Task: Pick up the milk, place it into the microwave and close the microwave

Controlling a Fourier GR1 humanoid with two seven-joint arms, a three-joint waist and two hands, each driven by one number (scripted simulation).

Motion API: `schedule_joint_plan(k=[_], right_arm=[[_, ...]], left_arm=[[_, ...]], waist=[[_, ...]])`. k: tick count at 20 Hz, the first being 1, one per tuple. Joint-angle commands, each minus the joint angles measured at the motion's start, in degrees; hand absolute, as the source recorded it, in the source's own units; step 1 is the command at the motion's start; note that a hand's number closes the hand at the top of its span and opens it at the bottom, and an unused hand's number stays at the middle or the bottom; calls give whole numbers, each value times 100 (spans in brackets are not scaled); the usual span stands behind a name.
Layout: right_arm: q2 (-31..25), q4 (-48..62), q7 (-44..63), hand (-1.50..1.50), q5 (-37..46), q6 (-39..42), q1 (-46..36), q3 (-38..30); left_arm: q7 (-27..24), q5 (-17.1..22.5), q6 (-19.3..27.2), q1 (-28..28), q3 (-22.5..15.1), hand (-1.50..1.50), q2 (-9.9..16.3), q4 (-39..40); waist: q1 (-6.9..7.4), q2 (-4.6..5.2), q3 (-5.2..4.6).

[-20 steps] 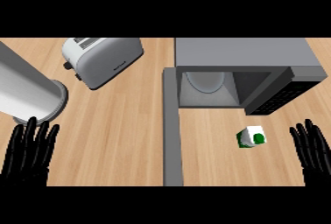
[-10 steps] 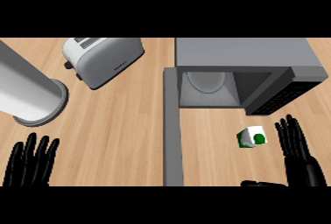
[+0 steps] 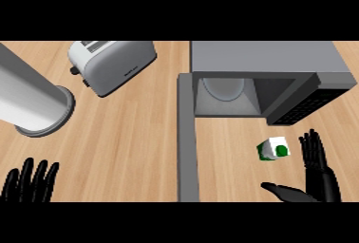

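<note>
Right hand (image 3: 319, 173) is open at the lower right, fingers (image 3: 312, 147) straight, thumb stuck out sideways. Left hand (image 3: 29, 182) sits open at the lower left, fingers up.

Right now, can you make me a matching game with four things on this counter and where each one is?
Things:
1. milk
2. toaster
3. microwave
4. left hand

Places:
A. bottom left corner, fingers straight
B. top right, door swung open
C. just left of the right hand, in front of the microwave
D. top left of the middle, white and tilted

Pairs: 1-C, 2-D, 3-B, 4-A
</note>
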Motion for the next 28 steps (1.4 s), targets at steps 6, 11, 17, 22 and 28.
schedule_joint_plan(k=[6,11,17,22,28], right_arm=[[-17,1616,-1050,-150,201,-277,-498,-118],[-551,3307,-2102,-150,32,44,-1207,-583],[-615,4516,-2985,-150,185,-99,-1545,-594],[-616,4649,-2845,-150,271,-189,-1916,-409],[-745,5483,-3200,-150,258,-82,-2603,-529]], left_arm=[[-178,136,-262,201,249,-150,39,71],[203,140,-48,324,23,-150,-38,-532],[-304,158,-400,559,201,-150,5,-193],[-110,145,-211,462,99,-150,-39,-315],[-503,259,-657,675,327,-150,101,108]], waist=[[-11,-4,-3],[14,3,3],[31,3,2],[8,0,0],[40,7,3]])
